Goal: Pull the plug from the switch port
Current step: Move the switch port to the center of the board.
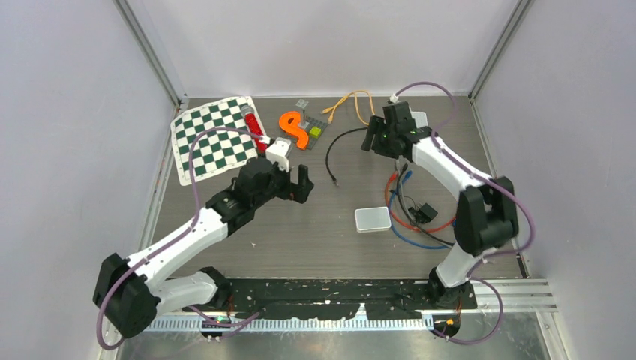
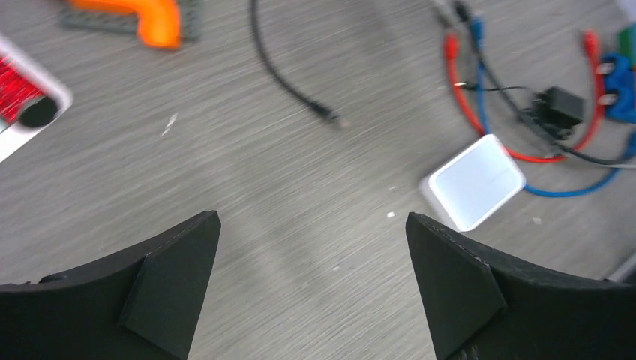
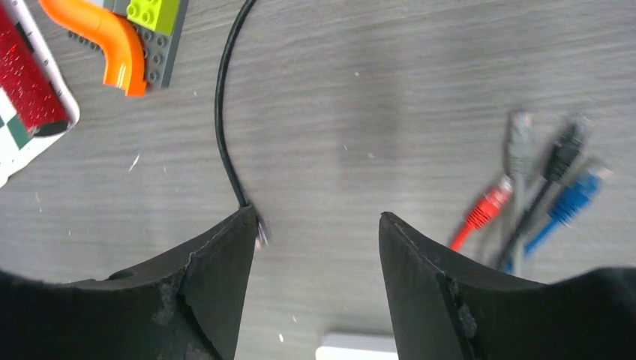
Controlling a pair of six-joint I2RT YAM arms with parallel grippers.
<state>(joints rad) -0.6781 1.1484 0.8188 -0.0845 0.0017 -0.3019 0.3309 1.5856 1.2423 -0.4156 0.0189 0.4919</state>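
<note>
**Both hands spread, black plug lying free of the switch**

The left hand is hovering over the middle of the surface with its two fingers spread wide; in its wrist view only bare grey woodgrain is showing between them. The right hand is hanging over the far right part of the surface, its fingers also standing apart and pinching nothing.

The black cable is curving across the surface between the two hands, and its plug is lying loose on the surface, pointing toward the near edge. In the right wrist view the cable's end is showing right at the edge of one finger; whether the two are touching cannot be told. The switch, a small white box, is lying flat nearer the arm bases, to the right of the plug and apart from it.

Just beside the switch a tangle of red and blue cables is looping around a small black adapter. In the right wrist view a red, a grey, a black and a blue connector are lying close together.

At the far left a checkered mat is lying askew. Beside it an orange curved piece is resting on a grey brick plate. An orange cable is lying along the far edge.
</note>
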